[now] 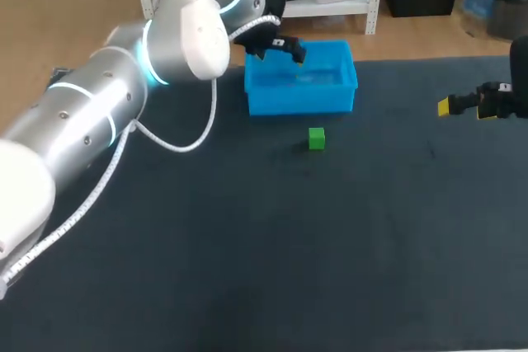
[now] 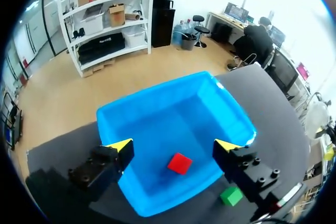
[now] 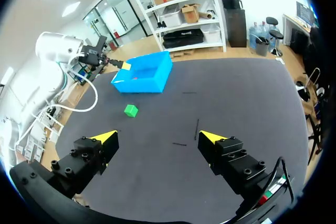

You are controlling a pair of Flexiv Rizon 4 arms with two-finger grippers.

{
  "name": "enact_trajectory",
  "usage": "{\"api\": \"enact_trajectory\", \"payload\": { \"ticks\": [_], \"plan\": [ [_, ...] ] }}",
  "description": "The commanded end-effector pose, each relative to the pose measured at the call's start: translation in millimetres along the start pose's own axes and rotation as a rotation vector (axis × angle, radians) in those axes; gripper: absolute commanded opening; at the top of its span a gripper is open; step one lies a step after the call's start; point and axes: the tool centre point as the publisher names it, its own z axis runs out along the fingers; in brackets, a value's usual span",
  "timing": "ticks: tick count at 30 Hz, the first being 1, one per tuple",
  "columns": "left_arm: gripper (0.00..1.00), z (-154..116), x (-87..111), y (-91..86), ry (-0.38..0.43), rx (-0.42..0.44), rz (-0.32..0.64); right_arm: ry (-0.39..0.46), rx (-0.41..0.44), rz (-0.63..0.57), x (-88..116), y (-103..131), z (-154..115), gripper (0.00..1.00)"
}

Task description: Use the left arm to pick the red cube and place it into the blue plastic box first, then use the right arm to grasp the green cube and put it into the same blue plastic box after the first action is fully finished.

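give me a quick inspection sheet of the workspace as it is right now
surface: dark table mat, flat.
job's things: red cube lies inside blue box; green cube on the mat beside the box, apart from it.
clutter: two thin dark streaks on the mat.
hands: left hand open above the box, empty; right hand open, empty, away from the green cube.
cables: white cable loops down from the left arm.
surroundings: nothing seen.
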Motion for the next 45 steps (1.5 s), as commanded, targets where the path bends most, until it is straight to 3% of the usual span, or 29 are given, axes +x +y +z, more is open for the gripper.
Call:
{"api": "enact_trajectory", "payload": {
  "ticks": [1,7,11,22,33,45],
  "plan": [
    [1.0,-21,-6.8,0.3,0.08,0.016,0.011,0.001,-0.001,-0.001,0,0,0,1.0],
    [1.0,-65,5.8,0.2,0.049,0.015,0.016,0.001,-0.001,-0.001,0,0,0,1.0],
    [1.0,-87,29.8,1.9,0.097,0.025,-0.027,0.001,-0.001,-0.001,0,0,0,1.0],
    [1.0,-150,110.1,-5.6,0.067,0.014,-0.082,0.001,-0.001,-0.001,0,0,0,1.0],
    [1.0,-180,189.0,-19.3,-0.017,0.011,-0.09,0.001,-0.001,-0.001,0,0,0,1.0],
    [1.0,-203,237.0,-16.2,-0.051,0.006,-0.106,0.001,-0.001,-0.001,0,0,0,1.0]
  ]
}}
